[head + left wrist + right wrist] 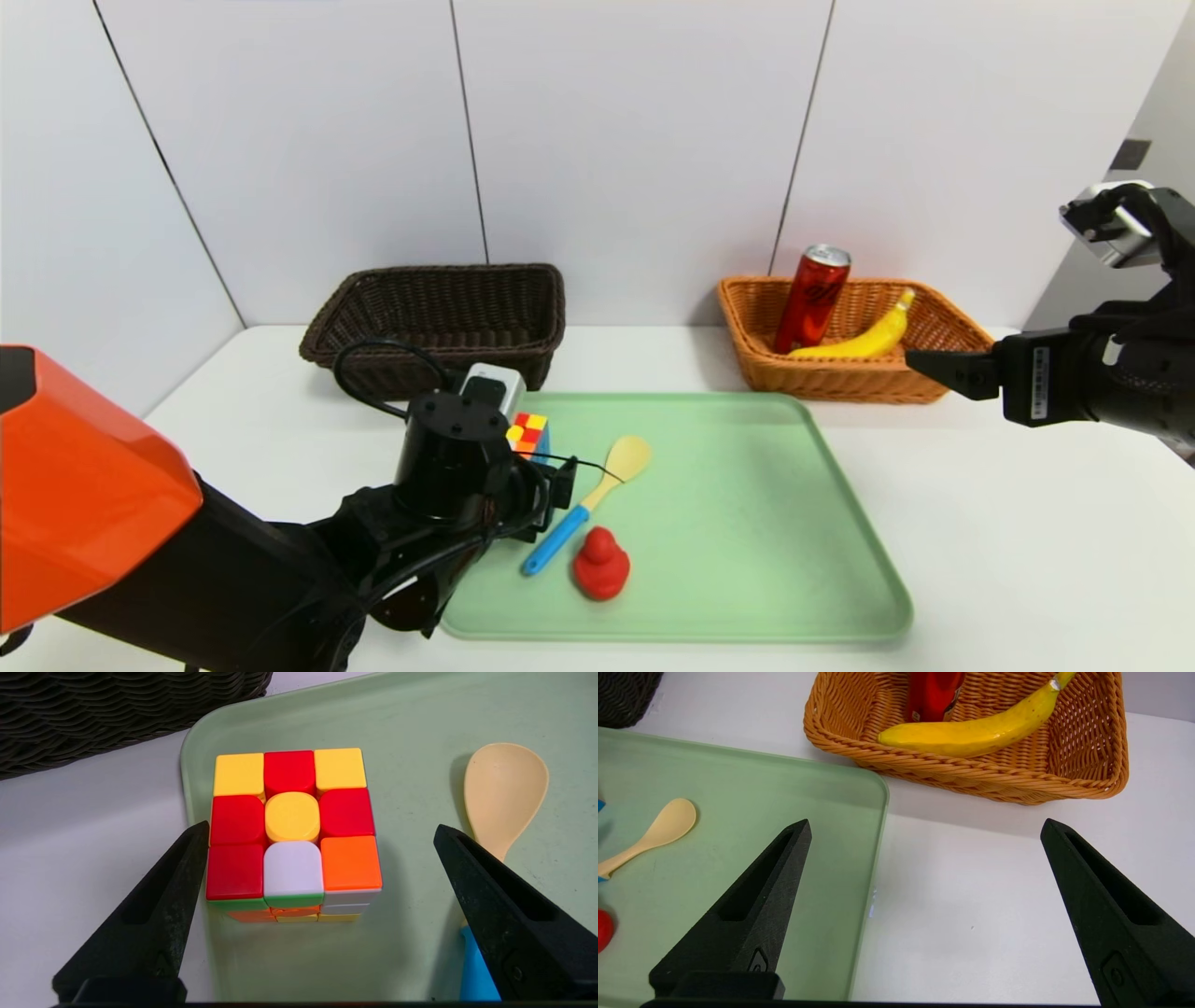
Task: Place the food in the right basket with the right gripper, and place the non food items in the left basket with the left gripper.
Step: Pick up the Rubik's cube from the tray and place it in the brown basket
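At the far left of my head view, the dark brown basket sits on the white table, behind the left part of the green tray. In front of that basket, I have the left gripper above the tray's left side, its jaws spread wide, with the puzzle cube between them. The cube rests on the tray near its back left corner, and part of it is hidden from my head view by the arm.

Just to the right of the cube lies the spoon, its pale yellow bowl pointing toward the back and its blue handle toward me. The red rubber duck is on the tray too, near the handle's end and closer to me.

Beyond the tray's back right corner stands the orange-tan basket. Inside it I see the red can, tilted, and the banana, lying in front of the can's base.

Farthest right, my right gripper hangs over the table in front of the orange-tan basket, its jaws spread wide with nothing between them.
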Tool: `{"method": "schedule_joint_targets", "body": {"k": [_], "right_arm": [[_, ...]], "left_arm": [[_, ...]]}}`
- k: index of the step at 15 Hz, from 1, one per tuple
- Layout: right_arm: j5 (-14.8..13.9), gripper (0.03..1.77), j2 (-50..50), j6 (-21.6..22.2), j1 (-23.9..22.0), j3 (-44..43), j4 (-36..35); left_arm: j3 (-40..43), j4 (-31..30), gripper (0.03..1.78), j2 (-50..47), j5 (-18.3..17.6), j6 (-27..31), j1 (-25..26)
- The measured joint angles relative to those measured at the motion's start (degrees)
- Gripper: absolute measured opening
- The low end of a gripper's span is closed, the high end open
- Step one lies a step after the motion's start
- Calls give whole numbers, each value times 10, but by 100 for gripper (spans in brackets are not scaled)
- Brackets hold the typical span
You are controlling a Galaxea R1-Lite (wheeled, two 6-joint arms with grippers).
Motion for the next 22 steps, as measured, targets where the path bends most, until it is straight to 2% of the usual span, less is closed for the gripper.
{"method": "schedule_joint_targets", "body": {"k": [12,13,15,17,22], "right_arm": [[0,169,1,0,0,9,0],[0,169,2,0,0,9,-1],[0,169,2,0,0,9,-1],[0,169,2,0,0,9,-1],[0,169,2,0,0,8,-1]], "left_arm": [[-21,1,169,7,-5,0,10],[-23,1,160,7,-5,0,10],[-24,1,126,7,-5,0,9],[-24,1,100,7,-5,0,9],[-26,3,98,4,-7,1,9]]}}
